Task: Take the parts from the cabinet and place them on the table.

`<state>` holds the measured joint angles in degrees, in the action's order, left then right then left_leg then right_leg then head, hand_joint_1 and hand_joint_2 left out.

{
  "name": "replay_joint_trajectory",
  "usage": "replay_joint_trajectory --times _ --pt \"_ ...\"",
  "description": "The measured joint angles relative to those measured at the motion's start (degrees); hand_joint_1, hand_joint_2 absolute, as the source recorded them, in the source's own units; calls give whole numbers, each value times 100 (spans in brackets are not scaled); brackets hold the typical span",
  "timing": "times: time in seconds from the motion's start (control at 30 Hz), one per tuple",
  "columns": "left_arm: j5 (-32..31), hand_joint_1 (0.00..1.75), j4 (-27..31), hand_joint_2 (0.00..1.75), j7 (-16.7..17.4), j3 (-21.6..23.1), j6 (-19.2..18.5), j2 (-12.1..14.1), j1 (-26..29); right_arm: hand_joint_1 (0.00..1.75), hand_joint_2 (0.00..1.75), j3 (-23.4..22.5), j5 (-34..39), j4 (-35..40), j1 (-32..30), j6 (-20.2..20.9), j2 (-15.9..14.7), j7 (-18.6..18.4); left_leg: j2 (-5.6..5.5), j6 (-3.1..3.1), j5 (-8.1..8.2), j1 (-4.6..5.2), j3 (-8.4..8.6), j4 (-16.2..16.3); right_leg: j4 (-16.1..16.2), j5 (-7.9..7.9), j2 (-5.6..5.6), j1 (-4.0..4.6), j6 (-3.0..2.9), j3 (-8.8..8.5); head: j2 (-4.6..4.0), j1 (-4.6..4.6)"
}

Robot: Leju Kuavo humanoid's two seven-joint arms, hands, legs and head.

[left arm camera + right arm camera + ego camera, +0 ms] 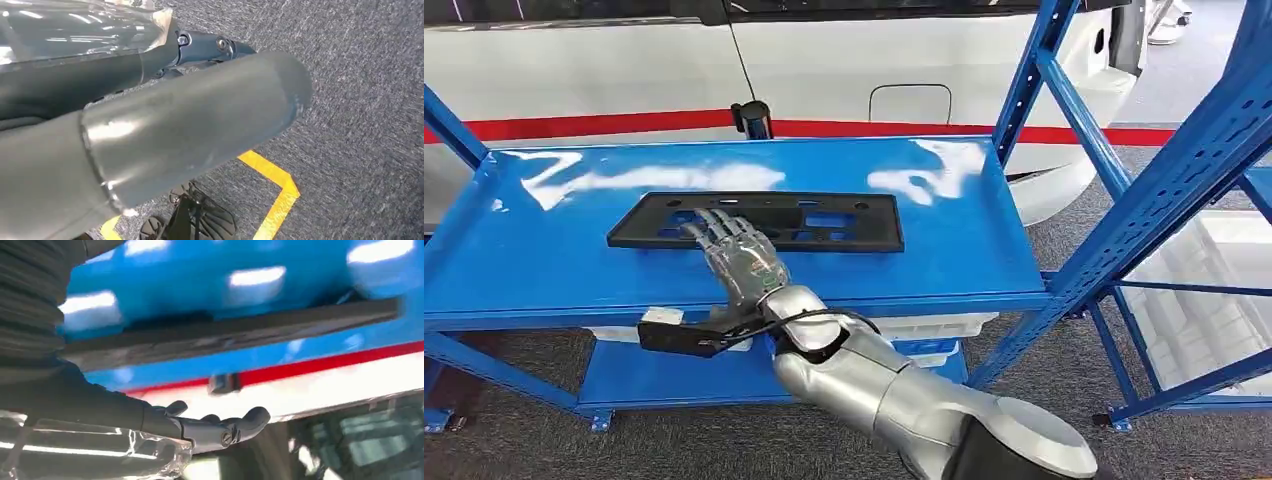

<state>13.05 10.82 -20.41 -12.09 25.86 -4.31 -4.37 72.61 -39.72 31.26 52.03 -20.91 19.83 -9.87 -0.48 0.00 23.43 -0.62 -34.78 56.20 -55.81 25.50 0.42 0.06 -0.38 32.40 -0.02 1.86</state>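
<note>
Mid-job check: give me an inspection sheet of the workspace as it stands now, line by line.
Surface: blue shelf, glossy, with glare patches.
Job's things: black plate frame lies flat on the shelf.
Clutter: white bins on the level below.
Hands: right hand is over the frame's near edge, fingers spread; actual contact cannot be told. Left hand hangs over the floor; some of its fingers are visible.
Cables: black cable loops at the right wrist.
Surroundings: white car with red stripe behind; grey carpet with yellow floor tape.
</note>
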Motion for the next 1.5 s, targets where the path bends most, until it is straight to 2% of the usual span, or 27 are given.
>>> replay_joint_trajectory --times 0.13,0.2,0.53,0.9,0.93,0.97,1.0,1.07,1.1,1.17,1.4,1.5 --pt "-2 0 0 0 -20 22 -39 -9 0 0 175 123 -517 -341 92 -164 0 -405 0 0 0 0 1 1 0 0 0 0 0 0 0 2" --pt "-4 0 0 0 -15 22 -42 -11 1 0 175 138 -574 -518 118 -208 -2 -491 0 0 0 0 1 1 0 0 0 0 0 1 0 2" --pt "-61 0 0 0 53 90 -48 -37 -6 0 175 88 -655 -1297 198 -389 -9 -677 1 0 0 0 1 1 0 0 0 0 0 1 0 2" --pt "-59 0 0 0 85 131 -63 -46 -16 3 175 -116 -733 -1592 223 -470 -112 -843 1 0 0 0 2 2 0 0 1 0 1 1 0 2" --pt "-57 0 0 0 83 133 -63 -46 -16 37 175 -179 -749 -1603 224 -488 -134 -845 1 0 0 0 2 2 0 0 1 0 1 1 0 2" --pt "-50 0 0 0 83 133 -63 -46 -16 96 175 -219 -755 -1609 224 -499 -144 -847 1 0 0 0 2 2 0 0 1 0 1 1 0 2" --pt "-50 0 0 0 83 133 -63 -46 -15 131 175 -249 -762 -1614 224 -507 -158 -851 1 0 0 0 2 2 0 0 0 0 1 1 0 2" --pt "-48 0 0 0 83 133 -77 -46 -15 147 175 -345 -764 -1629 225 -523 -192 -860 1 0 0 0 2 2 0 -1 0 0 1 1 0 2" --pt "-50 0 0 0 83 133 -96 -46 -15 147 175 -387 -762 -1636 225 -531 -210 -860 1 0 0 0 2 2 0 -1 1 0 1 0 0 2" --pt "-50 0 0 0 83 142 -116 -44 -16 161 175 -474 -742 -1644 224 -566 -241 -860 1 0 0 0 2 2 0 -1 1 0 1 1 0 2" --pt "-50 0 0 0 83 155 -136 -44 -28 171 175 -623 -749 -1662 224 -597 -273 -821 1 0 0 0 2 2 0 -1 1 0 1 1 0 2" --pt "-42 0 0 0 70 155 -133 -44 -37 169 175 -677 -766 -1662 231 -649 -276 -755 1 0 0 0 3 2 0 -1 1 0 1 1 0 2"
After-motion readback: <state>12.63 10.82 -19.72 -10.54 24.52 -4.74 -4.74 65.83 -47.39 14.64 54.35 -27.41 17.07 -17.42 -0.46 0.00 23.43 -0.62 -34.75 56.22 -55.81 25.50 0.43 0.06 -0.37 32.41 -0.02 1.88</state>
